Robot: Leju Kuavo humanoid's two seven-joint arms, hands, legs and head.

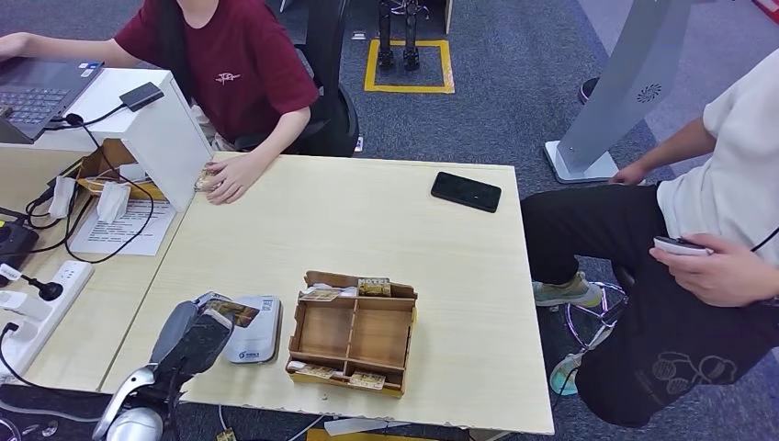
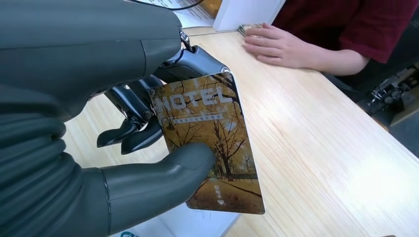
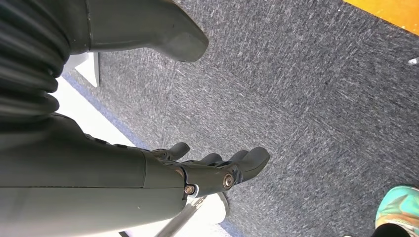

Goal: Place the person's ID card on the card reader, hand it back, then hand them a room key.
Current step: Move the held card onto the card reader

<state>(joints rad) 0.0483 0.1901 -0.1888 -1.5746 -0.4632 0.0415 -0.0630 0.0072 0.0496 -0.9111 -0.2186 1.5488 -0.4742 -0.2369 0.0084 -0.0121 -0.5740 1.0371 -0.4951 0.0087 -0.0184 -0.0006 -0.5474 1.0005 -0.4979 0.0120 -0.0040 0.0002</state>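
Note:
My left hand [image 1: 191,342] pinches a room key card [image 2: 210,140] between its thumb [image 2: 173,165] and darker fingers [image 2: 131,126]; the card is brown with autumn trees and the word HOTEL. In the head view the room key card [image 1: 231,312] sits over the near left of the table, just above the white card reader [image 1: 259,342]. A wooden card box [image 1: 351,333] with more hotel cards stands beside the reader. A person in a red shirt rests a hand [image 1: 228,178] on the table's far left corner. My right hand [image 3: 212,173] hangs over the carpet, fingers apart and holding nothing.
A black phone [image 1: 466,191] lies at the table's far right. A second person [image 1: 726,230] sits to the right holding a small white and black device. To the left stand a white stand [image 1: 161,129], a laptop [image 1: 37,92], cables and a power strip [image 1: 41,303].

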